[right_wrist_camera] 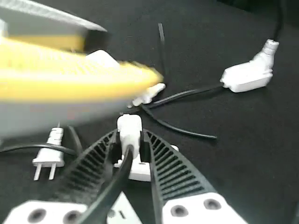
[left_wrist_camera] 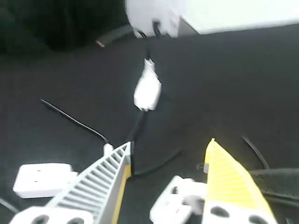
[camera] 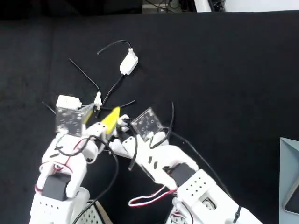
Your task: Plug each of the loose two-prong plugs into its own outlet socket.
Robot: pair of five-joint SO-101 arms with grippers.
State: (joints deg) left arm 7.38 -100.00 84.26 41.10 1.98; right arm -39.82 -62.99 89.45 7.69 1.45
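Inside right claw (right_wrist_camera: 130, 136): white plug (right_wrist_camera: 129, 126), black cord (right_wrist_camera: 108, 191), gripped tight; left claw (left_wrist_camera: 167, 146) spread wide.

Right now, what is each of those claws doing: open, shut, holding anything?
Left gripper: open, gripping nothing.
Right gripper: closed on a white plug.

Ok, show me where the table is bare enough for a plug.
Bare: the wide cloth right of the white block, up to the grey object. Crowded: cords and plugs around the left pincer and right pincer.
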